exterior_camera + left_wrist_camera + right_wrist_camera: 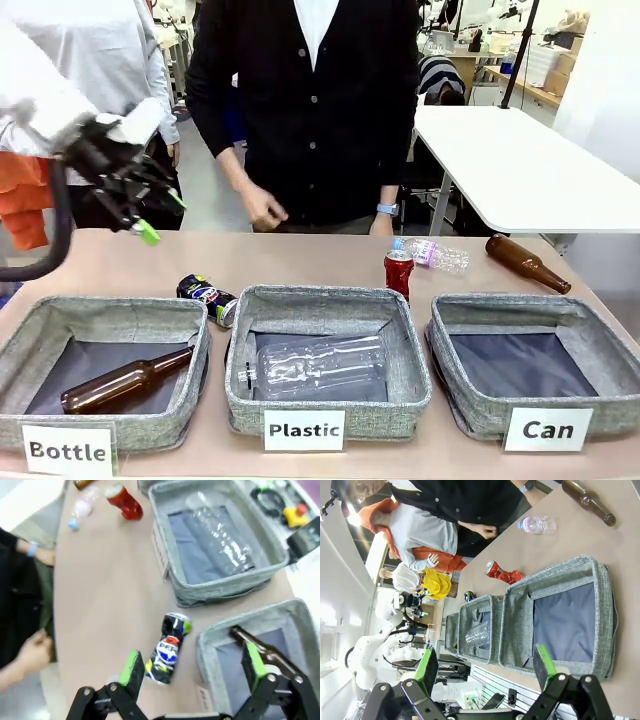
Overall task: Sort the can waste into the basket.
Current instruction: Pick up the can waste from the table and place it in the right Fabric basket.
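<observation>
A dark blue-black can point(208, 297) point(167, 648) lies on its side on the table behind the Bottle basket. The dented red can point(399, 272) point(123, 501) point(503, 573) stands upright behind the Plastic basket. The grey Can basket point(590, 340) point(601, 595), dark-lined, sits at the front right with nothing inside. My left gripper point(155, 216) point(192, 669) hangs open in the air at the left, above and beyond the dark can. My right gripper point(485, 666) is open off to the right of the Can basket.
The Bottle basket point(60, 315) holds a brown glass bottle point(125, 381). The Plastic basket point(400, 340) holds a clear bottle point(315, 363). Another clear bottle point(432, 254) and a brown bottle point(527, 263) lie at the far right. A person point(310, 100) stands across the table, one hand point(262, 208) over its far edge.
</observation>
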You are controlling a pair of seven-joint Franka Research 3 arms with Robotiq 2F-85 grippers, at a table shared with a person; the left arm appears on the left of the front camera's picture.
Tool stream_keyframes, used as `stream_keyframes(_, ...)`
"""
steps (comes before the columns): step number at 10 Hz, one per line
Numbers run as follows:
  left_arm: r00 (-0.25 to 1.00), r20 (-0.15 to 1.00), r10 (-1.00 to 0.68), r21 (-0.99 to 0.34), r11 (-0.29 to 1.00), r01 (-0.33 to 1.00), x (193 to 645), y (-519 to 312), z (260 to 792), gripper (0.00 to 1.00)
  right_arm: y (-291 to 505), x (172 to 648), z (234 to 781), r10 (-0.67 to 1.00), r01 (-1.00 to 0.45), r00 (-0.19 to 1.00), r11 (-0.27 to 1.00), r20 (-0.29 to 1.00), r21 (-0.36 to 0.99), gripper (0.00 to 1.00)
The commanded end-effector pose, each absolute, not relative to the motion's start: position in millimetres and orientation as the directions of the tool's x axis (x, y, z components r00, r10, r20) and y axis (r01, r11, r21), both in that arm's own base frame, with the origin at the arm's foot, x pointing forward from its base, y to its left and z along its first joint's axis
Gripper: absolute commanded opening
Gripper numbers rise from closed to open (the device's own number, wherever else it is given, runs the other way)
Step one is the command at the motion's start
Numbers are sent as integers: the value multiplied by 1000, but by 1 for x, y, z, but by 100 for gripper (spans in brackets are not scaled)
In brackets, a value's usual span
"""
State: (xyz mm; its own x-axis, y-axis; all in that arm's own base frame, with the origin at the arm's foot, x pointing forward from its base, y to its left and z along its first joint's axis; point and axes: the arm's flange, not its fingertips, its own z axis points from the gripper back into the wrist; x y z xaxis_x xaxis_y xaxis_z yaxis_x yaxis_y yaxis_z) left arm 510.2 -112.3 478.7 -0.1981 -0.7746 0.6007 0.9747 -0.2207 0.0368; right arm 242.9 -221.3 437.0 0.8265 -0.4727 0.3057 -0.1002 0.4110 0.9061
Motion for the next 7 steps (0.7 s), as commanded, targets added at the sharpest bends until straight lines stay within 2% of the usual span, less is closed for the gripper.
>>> stream_keyframes(1,-237,475,-848,17,-260,965,544,-135,463,100,-222,245,437,-479,-133,812,404,333,905,100)
stream_keyframes(2,-256,415,-873,42,-263,964,553,-151,448,100,-222,245,437,-479,-133,812,404,333,905,100)
stream_keyframes(5,-250,376,-892,163,-201,966,564,-172,404,100,-222,245,437,-479,-133,812,404,333,905,100)
stream_keyframes(6,-273,350,-896,163,-229,960,562,-177,394,100,-222,245,437,-479,-133,812,404,333,905,100)
stream_keyframes(7,-267,242,-933,172,-229,958,559,-181,380,100,-222,245,437,-479,-133,812,404,333,905,100)
